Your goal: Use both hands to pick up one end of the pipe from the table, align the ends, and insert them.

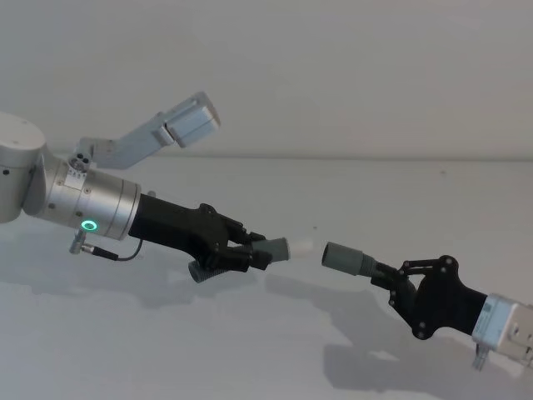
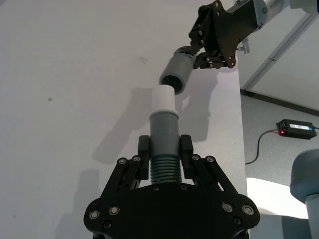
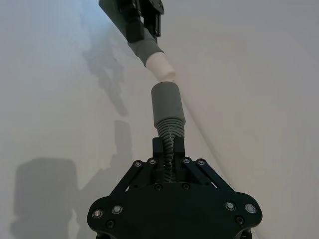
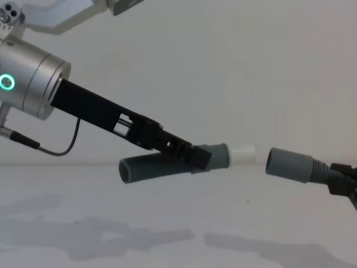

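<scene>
Left black plastic two-finger gripper [image 1: 254, 254] clamps a dark-grey ribbed hose piece [image 4: 167, 164], white spigot [image 2: 163, 99] forward. Right gripper [image 1: 390, 279] pinches the other hose piece [image 3: 168, 124]; both clear of the white table [image 1: 250, 350]. Alignment step: open grey cuff [image 1: 343, 258] faces the spigot, just apart. Next, judged: straight axial push.

1. Left hand [image 1: 265, 253]: long, matte black plastic two-finger assembly with linkage bars, fastened with silver screws visible at the pivots.
2. Left wrist [image 1: 93, 204]: polished silver cylindrical housing carrying a glowing green ring [image 1: 88, 225] on its side.
3. Cable [image 1: 112, 252]: thin black lead with a metal plug, looping beneath the left wrist.
4. Wrist camera bracket [image 1: 154, 132]: pale grey angled arm ending in a rectangular block.
5. Right hand [image 1: 385, 276]: matching black plastic linkage body, mounted on a silver-grey wrist section [image 1: 508, 326].
</scene>
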Robot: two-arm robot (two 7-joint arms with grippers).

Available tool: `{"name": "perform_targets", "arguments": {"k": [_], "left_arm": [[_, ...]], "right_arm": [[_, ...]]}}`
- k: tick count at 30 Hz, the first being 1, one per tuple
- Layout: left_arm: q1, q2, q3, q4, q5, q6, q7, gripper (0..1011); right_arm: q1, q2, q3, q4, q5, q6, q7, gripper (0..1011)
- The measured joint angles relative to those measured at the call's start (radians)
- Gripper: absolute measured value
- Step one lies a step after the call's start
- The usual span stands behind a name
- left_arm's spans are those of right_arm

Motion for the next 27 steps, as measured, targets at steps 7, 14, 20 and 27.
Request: {"name": "perform_targets", "arguments": {"k": [7,14,20,27], "left_arm": [[-0.008,0.001,0.010,0.010,-0.010,0.009,-0.010,348],[-0.013,0.001,0.015,0.024,-0.018,0.012,-0.014,348],[-0.022,-0.001,0.021,0.042,-0.023,0.013,-0.020,348],[-0.035,-0.004,0.032,0.065,-0.027,0.009,-0.031,348]], "right_arm": [[0.004,-0.015,-0.003,0.005,-0.029,0.013,-0.027,94],[0.011,-0.024,-0.007,0.013,-0.043,0.012,-0.038,93],[0.021,-0.024,-0.015,0.026,-0.043,-0.010,-0.034,93],[0.034,-0.022,-0.022,0.040,-0.035,-0.040,-0.021,94]]}}
